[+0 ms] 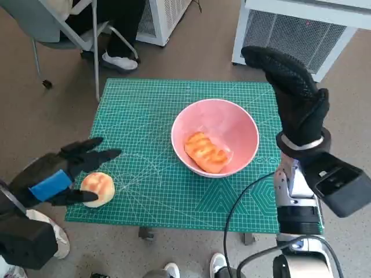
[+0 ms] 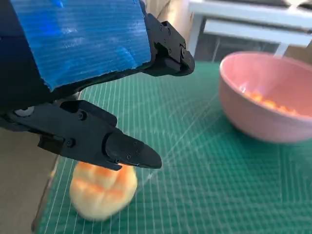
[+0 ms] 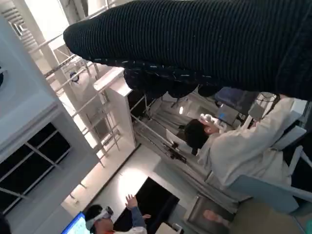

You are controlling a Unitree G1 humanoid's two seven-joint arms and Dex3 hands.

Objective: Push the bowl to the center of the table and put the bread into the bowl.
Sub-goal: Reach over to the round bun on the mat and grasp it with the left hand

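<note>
Left hand (image 1: 58,174), fingers spread around but not gripping 1 bread roll (image 1: 97,189) at the mat's (image 1: 145,104) near-left corner, appears poised to grasp; pink bowl (image 1: 215,136), right of center, holds 1 bread (image 1: 207,152); right hand (image 1: 293,95) raised, empty, fingers extended.

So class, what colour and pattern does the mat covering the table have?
Green mat with pale grid lines, clearest in the head view.
</note>
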